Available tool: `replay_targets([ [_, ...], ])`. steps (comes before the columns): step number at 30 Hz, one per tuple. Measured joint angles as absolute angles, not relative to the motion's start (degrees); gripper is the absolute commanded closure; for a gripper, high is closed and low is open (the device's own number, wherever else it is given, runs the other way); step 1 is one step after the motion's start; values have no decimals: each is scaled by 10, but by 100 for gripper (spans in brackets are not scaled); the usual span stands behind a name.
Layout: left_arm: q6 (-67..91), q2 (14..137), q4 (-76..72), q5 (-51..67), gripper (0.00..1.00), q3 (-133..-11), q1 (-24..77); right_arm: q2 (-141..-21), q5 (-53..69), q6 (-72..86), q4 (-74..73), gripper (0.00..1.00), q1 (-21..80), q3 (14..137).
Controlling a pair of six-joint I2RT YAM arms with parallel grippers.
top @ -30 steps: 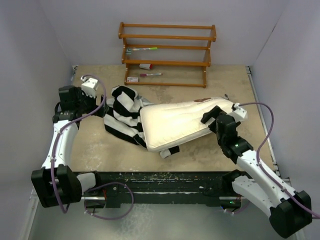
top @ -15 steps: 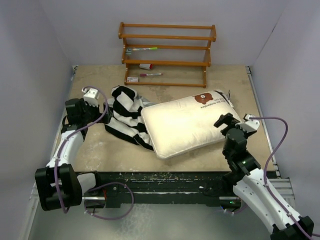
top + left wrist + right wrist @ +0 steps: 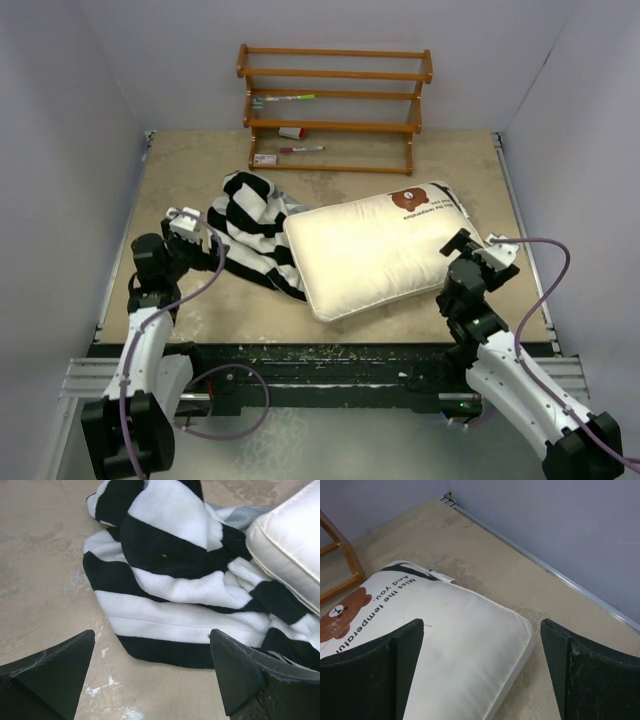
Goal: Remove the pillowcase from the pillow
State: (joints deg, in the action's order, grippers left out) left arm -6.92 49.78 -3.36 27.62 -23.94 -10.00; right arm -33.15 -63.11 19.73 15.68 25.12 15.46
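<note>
Tabletop: we are seeing the tan table [image 3: 180, 170] bearing both things, now separate.
Pillowcase: the pillowcase [image 3: 250, 235] is lying heaped against the pillow's left edge.
Pillow: the pillow [image 3: 370, 250] is resting bare, flat now rather than tipped up.
Grippers: the left gripper [image 3: 152, 640] and right gripper [image 3: 482, 625] are spread, empty, and pulling back.
Meaning: we are judging removal done.

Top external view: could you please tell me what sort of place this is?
Probably a robot test cell: grey walls box in a tabletop, with left arm and right arm mounted at its near edge, and a wooden rack.
</note>
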Motion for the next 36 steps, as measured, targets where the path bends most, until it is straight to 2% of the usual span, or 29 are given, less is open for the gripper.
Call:
replay_targets([
  [3,-71,443,-33,288,0,-208,-100,-359,-635,192,178,0,251,154],
  [8,-88,436,-52,312,0,-172,-102,-363,-618,178,144,0,251,162],
  [12,-103,464,-44,333,1,-153,-104,-290,-569,130,146,0,251,145],
  [16,-116,465,-45,353,1,-153,-105,-205,-449,61,154,0,251,101],
  [21,-144,470,-43,402,1,-153,-105,-278,-361,19,185,0,251,91],
  [25,-161,489,-32,433,1,-154,-105,-336,-337,10,205,0,251,83],
  [30,-141,463,-37,392,1,-150,-105,-331,-340,17,222,0,228,72],
  [36,-98,325,-40,300,1,-116,-105,-331,-302,17,220,0,208,73],
])
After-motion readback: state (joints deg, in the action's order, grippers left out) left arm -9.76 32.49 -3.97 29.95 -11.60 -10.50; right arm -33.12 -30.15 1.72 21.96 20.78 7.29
